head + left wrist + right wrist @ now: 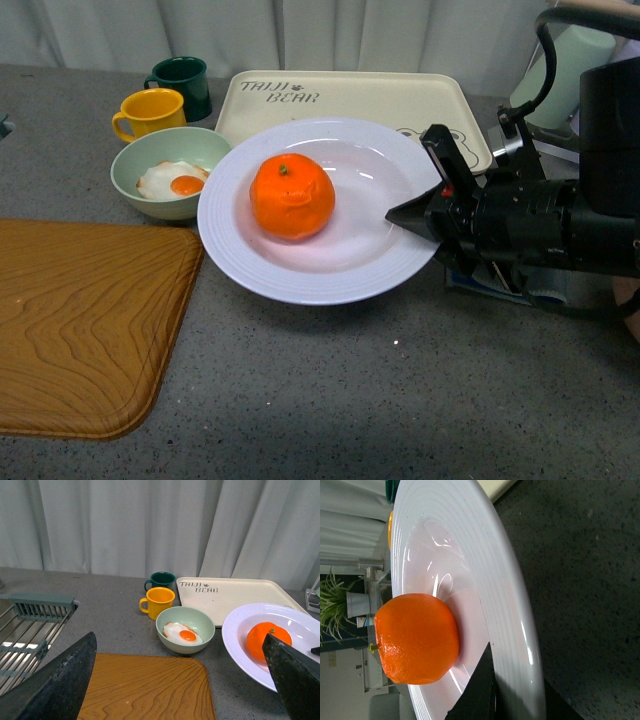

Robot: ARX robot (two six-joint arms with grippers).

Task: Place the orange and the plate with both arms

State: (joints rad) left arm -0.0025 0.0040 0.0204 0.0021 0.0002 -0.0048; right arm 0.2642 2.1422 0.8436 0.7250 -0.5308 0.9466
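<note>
The right gripper (402, 216) pinches the plate (300, 275) by its near rim, and the orange (292, 196) sits in the well just past its fingertips. The left gripper (178, 637) hangs spread and empty, with the plate ahead of it and untouched. This looks like the carrying step. Next, I judge, comes a level set-down, so the orange doesn't roll.

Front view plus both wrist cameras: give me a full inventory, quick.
orange: one, bright orange, in the plate
plate: one, white, mid-counter
bowl: one, pale green, left of the plate
fried egg: one, white with orange yolk, in the bowl
yellow mug: one, yellow, behind the bowl
green mug: one, dark green, behind the yellow mug
bear tray: one, cream, behind the plate
wooden board: one, brown, front left
sink rack: one, grey, far left
right claw: one, black, shut on the plate's rim
left claw: one, black, open, empty
</note>
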